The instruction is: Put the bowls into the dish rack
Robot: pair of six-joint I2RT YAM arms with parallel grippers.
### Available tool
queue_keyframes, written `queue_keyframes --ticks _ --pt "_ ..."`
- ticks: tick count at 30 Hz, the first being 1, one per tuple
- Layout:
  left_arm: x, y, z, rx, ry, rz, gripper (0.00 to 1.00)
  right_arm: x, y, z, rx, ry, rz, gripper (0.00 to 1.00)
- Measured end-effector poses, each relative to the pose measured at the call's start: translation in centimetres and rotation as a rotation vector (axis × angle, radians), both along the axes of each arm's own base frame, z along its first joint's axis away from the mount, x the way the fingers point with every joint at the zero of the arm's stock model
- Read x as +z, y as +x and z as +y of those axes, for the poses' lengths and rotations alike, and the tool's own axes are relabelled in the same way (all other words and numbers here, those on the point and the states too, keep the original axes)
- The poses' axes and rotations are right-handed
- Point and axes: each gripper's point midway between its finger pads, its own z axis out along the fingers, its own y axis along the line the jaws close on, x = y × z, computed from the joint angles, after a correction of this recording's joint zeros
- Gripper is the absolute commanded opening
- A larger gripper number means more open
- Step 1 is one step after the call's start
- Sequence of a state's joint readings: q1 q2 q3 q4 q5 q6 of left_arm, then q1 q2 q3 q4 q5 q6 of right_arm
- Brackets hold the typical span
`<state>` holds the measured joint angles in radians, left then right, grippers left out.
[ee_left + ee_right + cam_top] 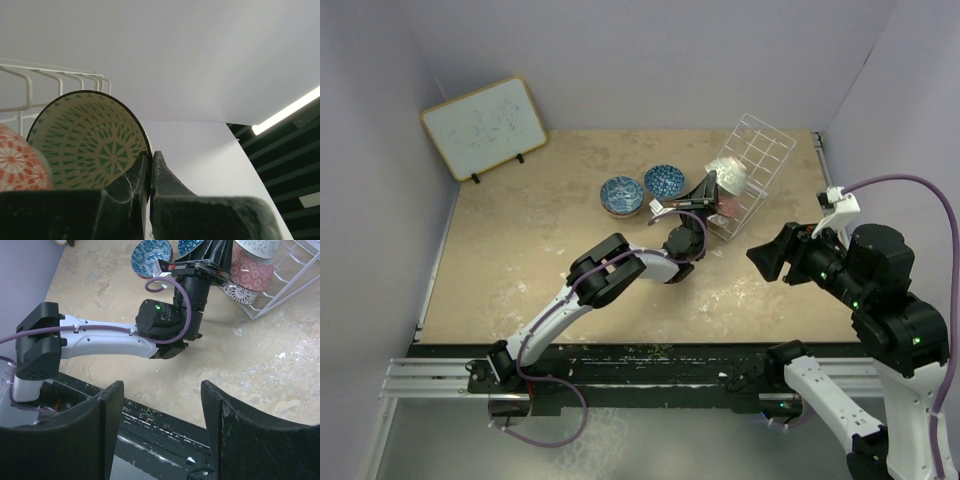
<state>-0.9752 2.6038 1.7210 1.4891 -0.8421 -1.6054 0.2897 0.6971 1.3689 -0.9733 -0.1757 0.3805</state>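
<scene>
Left wrist view: the left gripper (pixel 150 159) pinches the thin rim of a bowl (pixel 85 135) by the rack (pixel 30 80). The bowl looks hard, slippery and easy to break. The right gripper (pixel 161 387) is spread wide.

The beige counter (pixel 520 260) carries a blue bowl (pixel 621 195), a second bowl (pixel 664 181) just beside it, the rack (pixel 765 160) to their right, and a whiteboard (pixel 485 127) far left.

green-triangled cream bowl (pixel 85 142), red-flowered bowl (pixel 15 162), white rack (pixel 752 165)
</scene>
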Motion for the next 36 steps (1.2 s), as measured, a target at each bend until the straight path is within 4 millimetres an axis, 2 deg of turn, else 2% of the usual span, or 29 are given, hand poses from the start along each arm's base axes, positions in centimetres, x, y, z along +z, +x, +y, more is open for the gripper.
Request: queue_keyframes --ticks 8,12,23,27,32,36 --pt "-3.5 -0.3 0.9 0.018 0.037 0.067 0.0 0.0 -0.2 0.0 0.0 -0.001 0.006 0.66" --pt "-3.8 -0.6 1.2 0.02 0.041 0.081 0.0 0.0 -0.2 0.0 0.0 -0.001 0.003 0.66" --pt "-3.6 -0.6 1.4 0.021 0.023 0.084 0.2 0.2 -0.4 -0.1 0.0 0.002 -0.006 0.66" --pt "-3.6 -0.6 1.4 0.017 0.013 0.085 0.22 0.2 -0.4 -0.1 0.0 0.003 -0.008 0.66" --pt "-3.6 -0.6 1.4 0.012 0.007 0.084 0.37 0.0 -0.4 -0.1 0.0 0.002 -0.003 0.66" --pt "-3.8 -0.8 1.2 -0.002 0.01 0.085 0.45 0.0 -0.4 -0.1 0.0 0.002 -0.004 0.66"
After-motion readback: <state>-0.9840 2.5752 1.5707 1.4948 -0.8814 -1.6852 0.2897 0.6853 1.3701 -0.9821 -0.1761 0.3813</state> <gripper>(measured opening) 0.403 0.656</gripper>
